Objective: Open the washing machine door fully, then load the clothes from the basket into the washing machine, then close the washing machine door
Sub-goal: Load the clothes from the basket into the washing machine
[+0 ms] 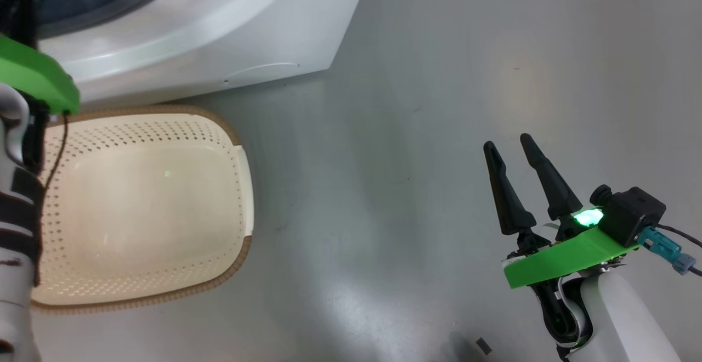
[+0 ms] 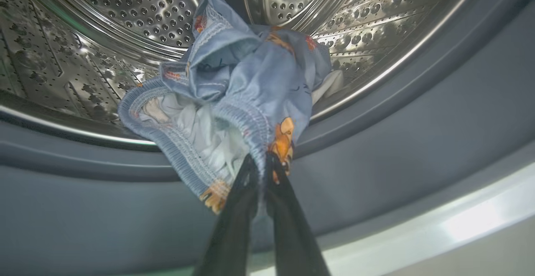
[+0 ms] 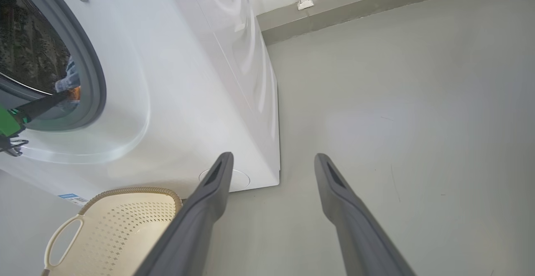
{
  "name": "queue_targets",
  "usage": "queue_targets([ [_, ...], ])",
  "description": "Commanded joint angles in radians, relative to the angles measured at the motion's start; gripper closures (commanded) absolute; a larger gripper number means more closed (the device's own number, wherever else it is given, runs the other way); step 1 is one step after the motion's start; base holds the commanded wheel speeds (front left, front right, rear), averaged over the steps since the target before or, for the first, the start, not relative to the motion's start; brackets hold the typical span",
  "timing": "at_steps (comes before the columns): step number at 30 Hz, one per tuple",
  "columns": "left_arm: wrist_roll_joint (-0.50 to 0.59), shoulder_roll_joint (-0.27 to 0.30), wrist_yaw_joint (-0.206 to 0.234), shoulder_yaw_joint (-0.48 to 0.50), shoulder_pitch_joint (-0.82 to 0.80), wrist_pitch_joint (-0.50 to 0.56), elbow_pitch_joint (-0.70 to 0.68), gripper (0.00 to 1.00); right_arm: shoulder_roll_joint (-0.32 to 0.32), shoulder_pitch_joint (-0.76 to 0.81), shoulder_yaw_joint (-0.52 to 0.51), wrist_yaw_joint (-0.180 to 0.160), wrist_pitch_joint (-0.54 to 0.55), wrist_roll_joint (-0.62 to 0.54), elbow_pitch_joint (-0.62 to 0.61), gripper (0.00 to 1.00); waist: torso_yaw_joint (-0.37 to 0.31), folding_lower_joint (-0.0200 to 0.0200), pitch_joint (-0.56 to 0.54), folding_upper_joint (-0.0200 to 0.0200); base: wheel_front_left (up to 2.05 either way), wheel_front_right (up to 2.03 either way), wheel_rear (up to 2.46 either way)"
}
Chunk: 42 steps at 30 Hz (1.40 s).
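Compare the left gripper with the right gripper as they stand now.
The left gripper is shut, pinching the clothes; the right gripper is open and holds nothing. The left gripper points into the washing machine; the right gripper hangs over the floor beside it. Both have two long dark fingers.

Bunched blue clothes (image 2: 250,79) hang at the washing machine's (image 1: 219,22) drum mouth; the cream basket (image 1: 244,186) sits beside it.

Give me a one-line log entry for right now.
step: loading | left gripper: shut on clothes at drum mouth | right gripper: open, holding nothing | basket: no clothes visible
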Motion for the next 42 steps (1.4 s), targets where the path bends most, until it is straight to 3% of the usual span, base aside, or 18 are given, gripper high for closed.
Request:
queue_targets([
  [1, -0.002, 0.057, -0.003, 0.006, -0.027, -0.006, 0.002, 1.0, 0.0, 0.0, 0.022, 0.003, -0.005, -0.002, -0.022, 0.0, -0.01, 0.0, 0.004, 0.0, 0.0, 0.0, 0.0],
  [8, 0.005, 0.092, 0.007, -0.005, -0.111, -0.006, 0.038, 1.0, 0.009, -0.002, 0.026, 0.003, -0.005, 0.002, -0.026, 0.0, -0.035, 0.0, 0.016, 0.0, 0.0, 0.0, 0.0],
  [16, 0.03, 0.116, 0.071, 0.028, -0.172, -0.006, -0.037, 1.0, 0.02, -0.013, 0.04, 0.003, -0.005, 0.007, -0.029, 0.0, -0.072, 0.0, 0.037, 0.0, 0.0, 0.0, 0.0],
  [24, 0.052, 0.093, 0.045, -0.009, -0.191, -0.006, 0.085, 1.0, 0.026, -0.009, 0.041, 0.003, -0.005, 0.007, -0.027, 0.0, -0.085, 0.0, 0.038, 0.0, 0.0, 0.0, 0.0],
  [25, 0.052, 0.091, 0.039, -0.015, -0.196, -0.006, 0.108, 0.97, 0.027, -0.008, 0.041, 0.003, -0.005, 0.007, -0.026, 0.0, -0.085, 0.0, 0.037, 0.0, 0.0, 0.0, 0.0],
  [27, 0.047, 0.088, 0.031, -0.018, -0.208, -0.006, 0.143, 0.66, 0.028, -0.008, 0.04, 0.003, -0.005, 0.007, -0.026, 0.0, -0.084, 0.0, 0.035, 0.0, 0.0, 0.0, 0.0],
  [29, 0.044, 0.086, 0.022, -0.026, -0.218, -0.006, 0.174, 0.04, 0.028, -0.007, 0.037, 0.003, -0.005, 0.007, -0.026, 0.0, -0.081, 0.0, 0.033, 0.0, 0.0, 0.0, 0.0],
  [30, 0.042, 0.085, 0.019, -0.029, -0.224, -0.006, 0.183, 0.0, 0.028, -0.007, 0.036, 0.003, -0.005, 0.006, -0.027, 0.0, -0.08, 0.0, 0.033, 0.0, 0.0, 0.0, 0.0],
  [42, -0.013, 0.061, 0.003, -0.014, -0.186, -0.006, 0.167, 0.0, 0.017, -0.006, 0.027, 0.003, -0.005, 0.005, -0.023, 0.0, -0.049, 0.0, 0.007, 0.0, 0.0, 0.0, 0.0],
])
